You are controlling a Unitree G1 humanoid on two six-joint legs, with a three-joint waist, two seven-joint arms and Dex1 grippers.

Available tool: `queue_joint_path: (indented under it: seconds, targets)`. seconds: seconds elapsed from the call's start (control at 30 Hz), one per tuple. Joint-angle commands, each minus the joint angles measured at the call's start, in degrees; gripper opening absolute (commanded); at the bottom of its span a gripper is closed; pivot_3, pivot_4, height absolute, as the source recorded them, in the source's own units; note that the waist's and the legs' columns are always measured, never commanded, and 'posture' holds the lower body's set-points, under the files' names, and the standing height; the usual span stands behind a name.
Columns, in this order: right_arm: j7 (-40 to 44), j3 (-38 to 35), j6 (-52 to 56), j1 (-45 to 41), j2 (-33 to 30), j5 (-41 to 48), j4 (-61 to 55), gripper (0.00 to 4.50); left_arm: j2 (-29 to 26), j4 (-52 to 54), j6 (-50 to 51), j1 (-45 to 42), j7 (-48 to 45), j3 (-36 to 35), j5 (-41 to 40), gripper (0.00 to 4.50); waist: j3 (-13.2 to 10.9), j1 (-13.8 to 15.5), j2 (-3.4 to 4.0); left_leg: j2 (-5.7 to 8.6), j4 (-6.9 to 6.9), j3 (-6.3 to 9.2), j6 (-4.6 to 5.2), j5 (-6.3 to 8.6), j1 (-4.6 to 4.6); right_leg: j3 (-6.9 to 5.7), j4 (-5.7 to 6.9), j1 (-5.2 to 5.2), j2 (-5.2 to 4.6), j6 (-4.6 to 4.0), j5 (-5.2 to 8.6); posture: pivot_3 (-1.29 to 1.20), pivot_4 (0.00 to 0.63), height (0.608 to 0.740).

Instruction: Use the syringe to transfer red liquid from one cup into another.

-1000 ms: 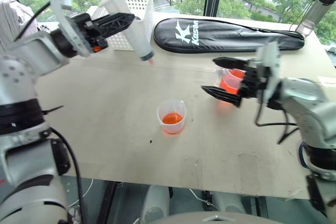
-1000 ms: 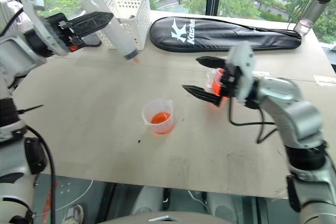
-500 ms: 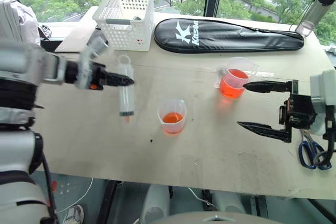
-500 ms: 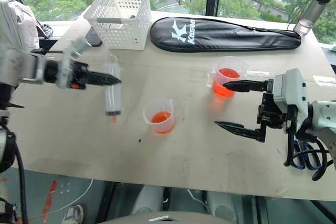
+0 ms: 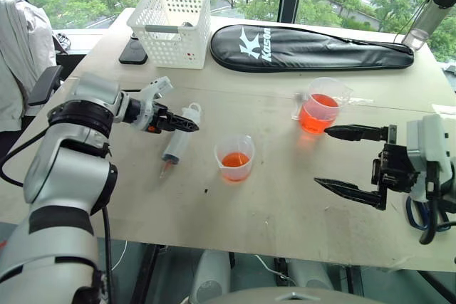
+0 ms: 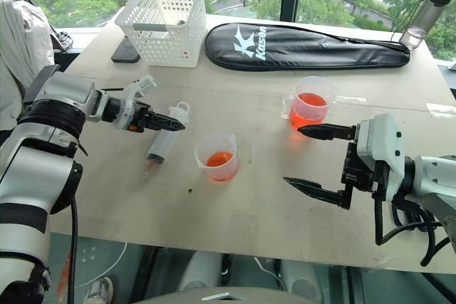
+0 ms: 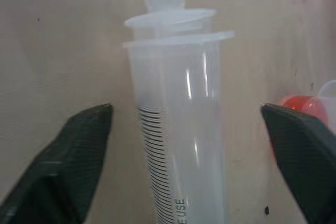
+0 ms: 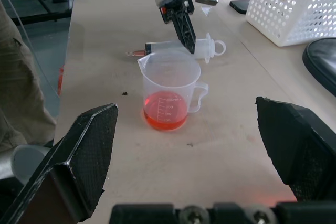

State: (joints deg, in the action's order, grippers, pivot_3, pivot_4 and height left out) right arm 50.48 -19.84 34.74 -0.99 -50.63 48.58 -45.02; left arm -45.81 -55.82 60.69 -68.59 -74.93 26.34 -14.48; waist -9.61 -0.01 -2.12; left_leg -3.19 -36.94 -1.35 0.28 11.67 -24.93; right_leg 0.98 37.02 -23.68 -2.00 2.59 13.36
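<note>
Syringe lies flat on the desk, left of centre in the head view, nozzle w/ a reddish stain aimed toward the lower left, plunger ring toward the upper right. Left claw sits over the plunger end of the barrel w/ jaws apart; the wrist view shows clear gaps between the barrel and each black finger, so no grip.

Short handled cup stands just right of the syringe, centre frame, w/ a shallow layer of red liquid. Taller handled measuring cup is upper right of centre, holding more red liquid. Right claw hangs at right, just below the tall cup, jaws wide apart, nothing in it.

Handling, as a guess: syringe looks like thin clear plastic, light and stiff; barrel appears empty, so little weight. Smooth round wall prob. slippery and apt to roll on the desk if nudged. Best hold is mid-barrel, across the width, below the finger flange so the flange stops it sliding through; avoid the nozzle (small, wet-looking) and the plunger ring, which would pull out. Firm but not crushing pinch. Both cups look light and tippy, esp. the short one right beside the syringe, so a sideways knock could spill it.
</note>
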Motion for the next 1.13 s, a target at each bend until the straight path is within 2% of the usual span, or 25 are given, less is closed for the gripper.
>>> queue_joint_path:
  seconds: [0.03, 0.1, 0.17, 0.27, 0.37, 0.47, 0.57, 0.73, 0.93, 1.13]
  targets:
    - [0.0, -3.9, -1.6, 2.6, -0.2, -0.1, -0.9, 4.50, -3.6, 5.7, 4.9, -0.2, 2.9, -9.7, -2.4, 4.48, 0.0, 0.0, -0.04, 0.00, 0.00, 0.01, 0.00, 0.00, -0.01, -0.01, 0.00, 0.00, 0.00, 0.01, -0.01, 0.00, 0.150, 0.724]
    - [0.2, -4.8, -2.2, 4.5, 0.1, -1.0, -0.4, 4.50, -5.2, 11.6, 8.5, 1.8, 5.6, -15.3, -4.7, 4.48, 0.0, -0.3, -0.07, -0.03, 0.00, 0.09, 0.00, 0.00, -0.07, -0.08, 0.00, -0.01, 0.01, 0.11, -0.07, 0.00, 0.150, 0.724]
    - [0.1, -6.8, -3.0, 7.2, 1.1, -1.3, 0.3, 4.50, -5.7, 25.0, 8.1, 9.5, 11.7, -25.7, -7.6, 4.48, 0.0, -0.5, 0.02, -0.03, 0.00, 0.08, -0.01, 0.00, -0.07, -0.08, 0.01, -0.01, 0.00, 0.13, -0.16, 0.00, 0.150, 0.724]
    - [1.4, -8.9, -4.6, 11.2, 2.1, -2.2, 1.5, 4.50, -1.4, 46.3, 3.2, 22.6, 23.4, -42.7, -9.4, 4.48, 0.0, -0.5, 0.07, -0.02, 0.03, 0.11, -0.01, 0.01, 0.09, 0.04, 0.13, 0.07, -0.17, 0.19, -0.13, 0.00, 0.150, 0.724]
    - [2.6, -10.6, -6.0, 13.7, 3.0, -2.1, 2.8, 4.50, 4.3, 62.9, 0.8, 33.0, 28.6, -52.1, -13.0, 4.48, 0.0, -0.4, -0.01, 0.01, -0.07, 0.04, -0.01, 0.00, 0.12, 0.04, 0.23, 0.09, -0.16, 0.20, -0.14, 0.00, 0.150, 0.724]
    - [4.9, -12.8, -7.2, 16.1, 3.4, -2.1, 4.3, 4.50, 8.8, 73.0, 2.0, 39.0, 29.3, -59.0, -20.8, 4.48, 0.0, -0.3, -0.05, -0.01, -0.19, -0.01, -0.02, 0.00, 0.16, 0.03, 0.23, 0.19, -0.13, 0.18, -0.13, 0.00, 0.150, 0.724]
    - [7.4, -15.2, -8.9, 19.2, 3.7, -3.3, 7.0, 4.50, 11.0, 81.6, -0.2, 47.8, 28.7, -62.1, -25.1, 4.48, 0.1, -0.2, -0.02, 0.00, -0.29, 0.01, 0.00, 0.00, 0.28, 0.01, 0.31, 0.27, -0.12, 0.01, 0.00, 0.00, 0.150, 0.724]
    - [12.0, -18.7, -12.5, 26.6, 4.3, -7.9, 11.9, 4.50, 12.3, 89.8, -7.9, 65.3, 26.5, -63.0, -25.9, 4.48, 0.2, -0.2, 0.03, 0.00, -0.27, -0.09, -0.01, 0.01, 0.59, 0.10, 0.29, 0.50, -0.14, -0.02, 0.01, 0.00, 0.150, 0.724]
    - [14.7, -20.6, -17.3, 35.2, 7.3, -12.8, 16.3, 4.50, 14.4, 92.8, -21.3, 84.9, 22.6, -60.3, -21.5, 4.48, 0.3, -0.1, 0.09, -0.09, -0.19, -0.06, -0.03, 0.03, 0.65, 0.14, 0.15, 0.50, -0.24, 0.12, 0.13, 0.00, 0.150, 0.724]
    - [12.5, -18.9, -18.8, 37.4, 10.4, -14.5, 15.0, 4.50, 15.7, 90.6, -31.0, 93.5, 21.2, -56.3, -17.9, 4.48, 0.4, -0.1, 0.21, -0.12, -0.15, -0.03, -0.22, 0.26, 0.70, 0.16, -0.02, 0.45, -0.81, 0.17, 0.15, 0.00, 0.150, 0.724]
